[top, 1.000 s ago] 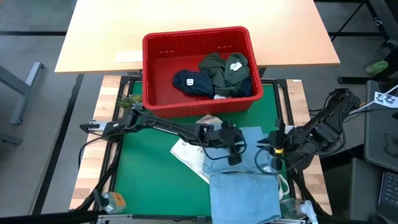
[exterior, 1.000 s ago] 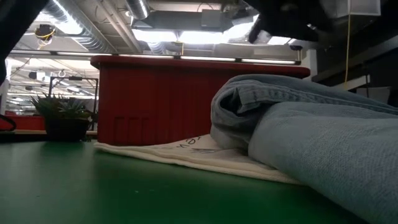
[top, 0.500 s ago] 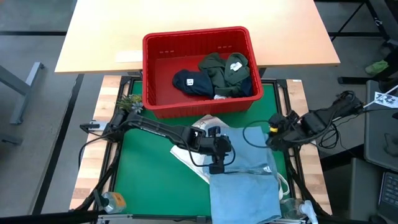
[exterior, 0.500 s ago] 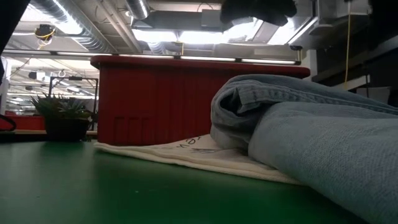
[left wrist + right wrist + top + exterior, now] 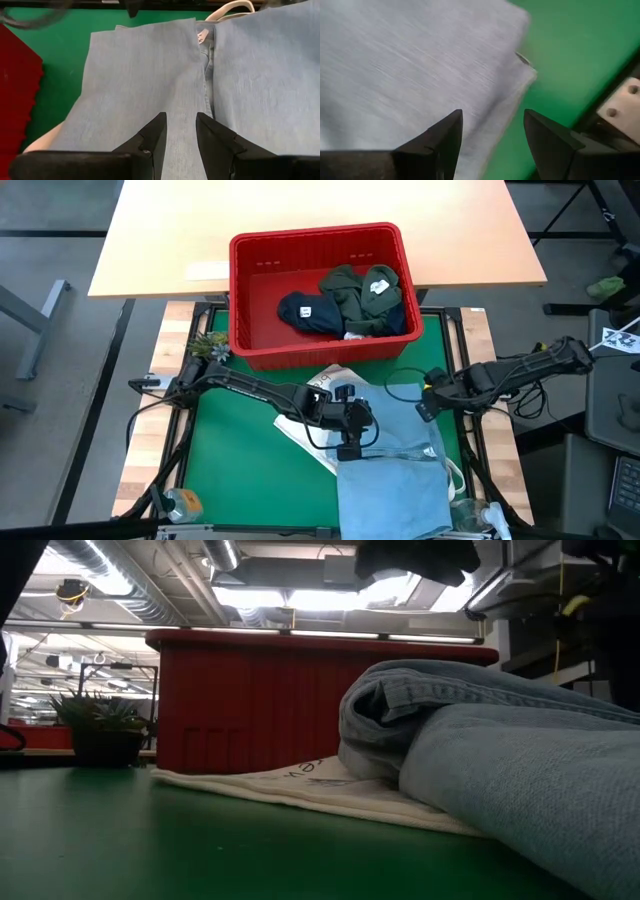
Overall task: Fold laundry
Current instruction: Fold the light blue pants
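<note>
The light blue denim garment point(image 5: 395, 480) lies flat on the green mat point(image 5: 250, 470), its far part resting on the white tote bag point(image 5: 300, 425). In the low view its rolled edge point(image 5: 420, 710) bulges over the bag point(image 5: 300, 785). My left gripper point(image 5: 350, 442) is open above the denim's far left part point(image 5: 140, 75), its fingers apart over a seam. My right gripper point(image 5: 422, 408) is half open over the denim's far right corner point(image 5: 395, 65). Navy point(image 5: 305, 312) and olive green point(image 5: 350, 295) garments lie in the red basket point(image 5: 250, 290).
The red basket stands at the mat's far edge point(image 5: 250, 700). A small potted plant point(image 5: 205, 342) sits at the far left corner. A bottle-like object point(image 5: 180, 502) lies at the near left, and small clutter point(image 5: 475, 515) at the near right. Bare green mat spreads to the left.
My right arm has come down toward the table, over the denim's far right corner. My left gripper has shifted a little toward the near left across the denim. The denim and the tote bag have stayed where they were.
</note>
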Robot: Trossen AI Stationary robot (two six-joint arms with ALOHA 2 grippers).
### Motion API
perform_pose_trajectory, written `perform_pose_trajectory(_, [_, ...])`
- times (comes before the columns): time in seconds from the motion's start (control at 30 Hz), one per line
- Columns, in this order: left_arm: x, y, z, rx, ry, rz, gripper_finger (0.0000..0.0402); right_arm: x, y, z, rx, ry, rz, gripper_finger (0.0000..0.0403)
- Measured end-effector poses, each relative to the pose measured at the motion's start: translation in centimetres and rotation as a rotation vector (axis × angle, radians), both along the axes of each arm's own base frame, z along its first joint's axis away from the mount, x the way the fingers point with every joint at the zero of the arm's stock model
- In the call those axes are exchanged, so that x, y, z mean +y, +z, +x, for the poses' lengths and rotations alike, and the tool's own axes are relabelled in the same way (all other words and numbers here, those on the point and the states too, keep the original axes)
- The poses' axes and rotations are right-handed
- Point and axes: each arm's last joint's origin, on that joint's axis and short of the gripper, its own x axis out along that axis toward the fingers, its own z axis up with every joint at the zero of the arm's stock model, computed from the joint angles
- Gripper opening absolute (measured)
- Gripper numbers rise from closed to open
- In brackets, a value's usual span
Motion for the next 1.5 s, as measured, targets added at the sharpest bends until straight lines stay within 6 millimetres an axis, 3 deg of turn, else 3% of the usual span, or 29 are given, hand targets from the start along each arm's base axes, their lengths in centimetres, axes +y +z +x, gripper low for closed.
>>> perform_pose_trajectory(0.33, [0.0, 0.0, 0.0, -0.001, 0.000, 0.001, 0.0099, 0.1, 0.2, 1.4, -0.128, 0.001, 0.025, 0.0211])
perform_pose_trajectory(0.5, [-0.1, 0.0, 0.0, -0.001, -0.002, 0.000, 0.0099, 0.1, -0.5, 1.5, -0.073, -0.023, -0.003, 0.0211])
perform_pose_trajectory(0.77, [-0.4, 0.0, -0.1, -0.001, -0.008, 0.000, 0.0099, 0.4, -3.9, 1.5, 0.094, -0.065, 0.049, 0.0211])
perform_pose_trajectory(1.17, [-1.1, 0.0, -0.3, 0.005, -0.021, 0.005, 0.0099, 0.7, -4.5, 2.5, 0.059, -0.059, 0.096, 0.0209])
perform_pose_trajectory(1.3, [-1.2, 0.0, -0.3, 0.005, -0.026, 0.009, 0.0099, 0.8, -4.5, 2.5, 0.058, -0.057, 0.104, 0.0177])
perform_pose_trajectory(1.5, [-1.2, -0.1, -0.3, 0.006, -0.027, 0.009, 0.0099, 0.7, -4.5, 2.5, 0.053, -0.058, 0.093, 0.0064])
